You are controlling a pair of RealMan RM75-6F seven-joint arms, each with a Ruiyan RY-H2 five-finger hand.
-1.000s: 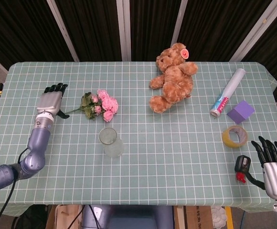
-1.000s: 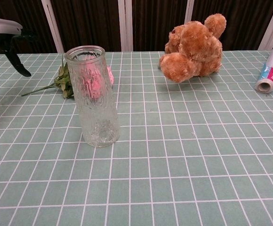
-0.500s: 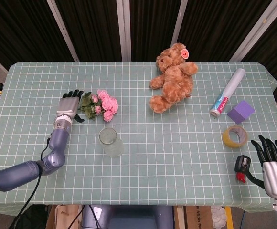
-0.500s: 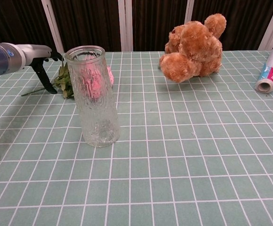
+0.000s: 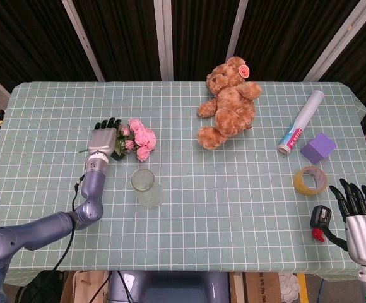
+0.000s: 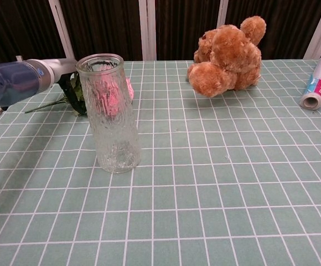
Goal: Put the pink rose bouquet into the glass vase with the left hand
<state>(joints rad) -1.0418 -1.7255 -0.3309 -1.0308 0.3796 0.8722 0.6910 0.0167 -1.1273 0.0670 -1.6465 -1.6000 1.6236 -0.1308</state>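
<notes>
Left hand over the bouquet's leaves, vase standing just in front.

The green checked table [image 5: 233, 189] carries a brown teddy bear [image 5: 230, 103] lying at the far middle; the left hand [image 5: 103, 139] lies over the leafy end of the pink rose bouquet [image 5: 135, 139], fingers reaching over the greenery (whether they grip the stems, I cannot tell). The bouquet lies flat, blooms pointing towards the bear. The glass vase [image 5: 147, 187] stands upright just near of the bouquet. The right hand [image 5: 360, 221] hovers at the near right edge, fingers spread, holding nothing, beside a black-and-red object [image 5: 320, 222].
</notes>
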